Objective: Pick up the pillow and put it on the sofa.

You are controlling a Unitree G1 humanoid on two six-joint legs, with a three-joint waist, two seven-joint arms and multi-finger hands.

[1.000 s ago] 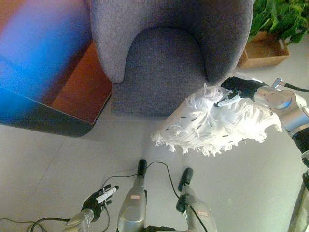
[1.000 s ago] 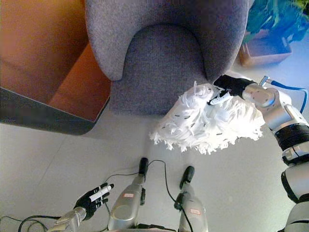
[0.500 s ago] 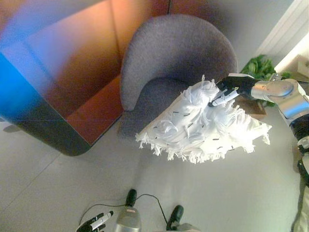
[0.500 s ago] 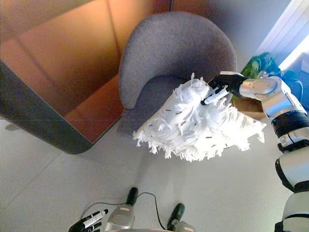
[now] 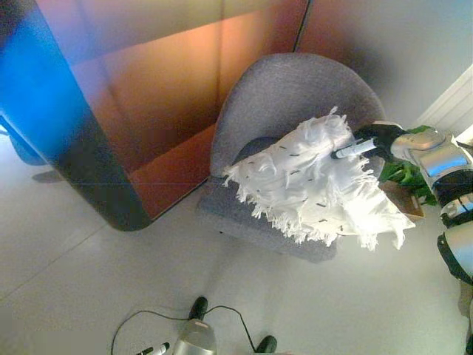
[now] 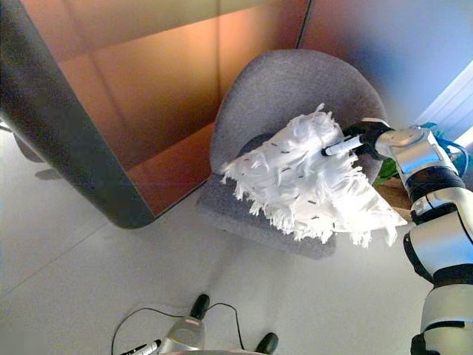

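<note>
A white shaggy pillow (image 5: 314,185) with small dark flecks hangs in the air over the seat of the grey round-backed sofa chair (image 5: 295,96). My right hand (image 5: 366,142) grips its upper right edge, fingers curled into the fringe, and the arm comes in from the right. The pillow covers most of the seat and part of the backrest. Only the fingertips of my left hand (image 5: 154,349) show at the bottom edge.
A wood-panelled wall (image 5: 170,81) with a dark rounded edge (image 5: 96,177) stands left of the chair. A green plant (image 5: 410,174) in a brown box sits behind the chair on the right. Pale floor (image 5: 89,296) lies in front.
The camera has tilted up. My right hand has carried the pillow up and forward, from the chair's front edge to over its seat. My left hand has slid almost out of view.
</note>
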